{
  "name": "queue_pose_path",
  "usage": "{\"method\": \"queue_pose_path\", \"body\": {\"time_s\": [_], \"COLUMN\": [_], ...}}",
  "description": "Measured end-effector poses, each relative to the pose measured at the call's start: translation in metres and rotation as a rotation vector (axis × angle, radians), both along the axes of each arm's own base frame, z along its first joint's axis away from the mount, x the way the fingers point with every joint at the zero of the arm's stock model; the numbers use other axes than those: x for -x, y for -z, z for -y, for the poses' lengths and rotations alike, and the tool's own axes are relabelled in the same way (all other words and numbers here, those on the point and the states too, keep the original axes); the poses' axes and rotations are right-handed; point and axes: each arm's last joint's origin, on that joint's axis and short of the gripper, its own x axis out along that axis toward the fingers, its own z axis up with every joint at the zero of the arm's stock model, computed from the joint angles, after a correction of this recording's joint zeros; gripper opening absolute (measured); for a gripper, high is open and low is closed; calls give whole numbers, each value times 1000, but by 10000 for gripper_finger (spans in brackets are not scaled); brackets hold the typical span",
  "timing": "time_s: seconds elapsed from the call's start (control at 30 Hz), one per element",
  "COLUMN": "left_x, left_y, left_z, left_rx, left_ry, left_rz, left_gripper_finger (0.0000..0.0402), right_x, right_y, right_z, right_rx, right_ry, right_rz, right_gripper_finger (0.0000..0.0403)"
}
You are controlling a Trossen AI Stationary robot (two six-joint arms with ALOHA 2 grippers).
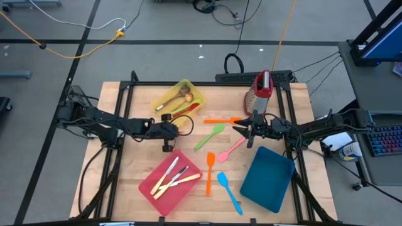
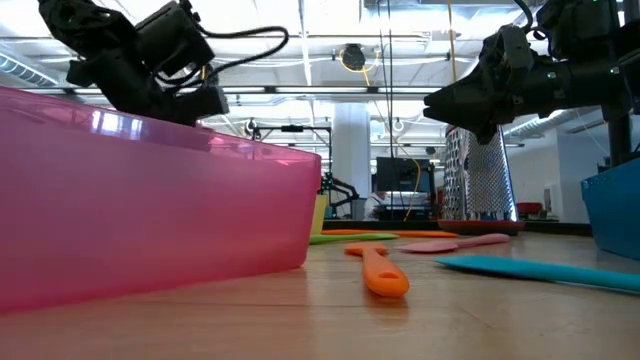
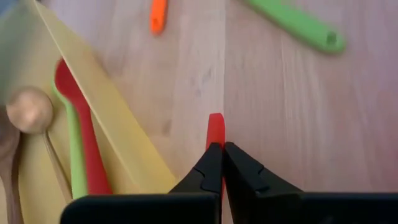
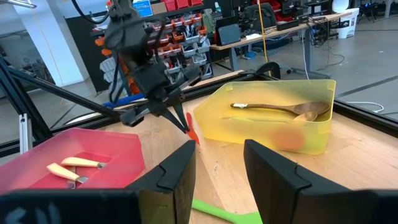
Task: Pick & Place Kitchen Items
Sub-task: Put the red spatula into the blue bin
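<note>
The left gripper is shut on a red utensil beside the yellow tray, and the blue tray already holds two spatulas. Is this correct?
Not quite. The left gripper is shut on the red utensil beside the yellow tray, but the high view shows the blue tray holding nothing; the blue spatula lies on the table beside it.

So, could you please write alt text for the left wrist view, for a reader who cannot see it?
The left pincer is shut on a slim red utensil above the wooden table, beside the yellow tray. The tray holds a red spoon, a green utensil and a wooden spoon; an orange handle and a green handle lie farther off.
</note>
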Motion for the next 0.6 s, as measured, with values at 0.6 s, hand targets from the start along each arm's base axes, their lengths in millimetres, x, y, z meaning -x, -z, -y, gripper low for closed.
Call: {"method": "queue_pose_path", "body": {"time_s": [0.6], "left_x": [-57], "left_y": [-114], "left_z": [29], "left_rx": [-22], "left_ry": [94], "left_rz": [400], "left_gripper_finger": [3], "right_x": [-1], "right_y": [-11], "right_z": [-1], "right_rx": [94], "right_ry": [-31], "right_rz": [111], "right_gripper_finger": [132]}}
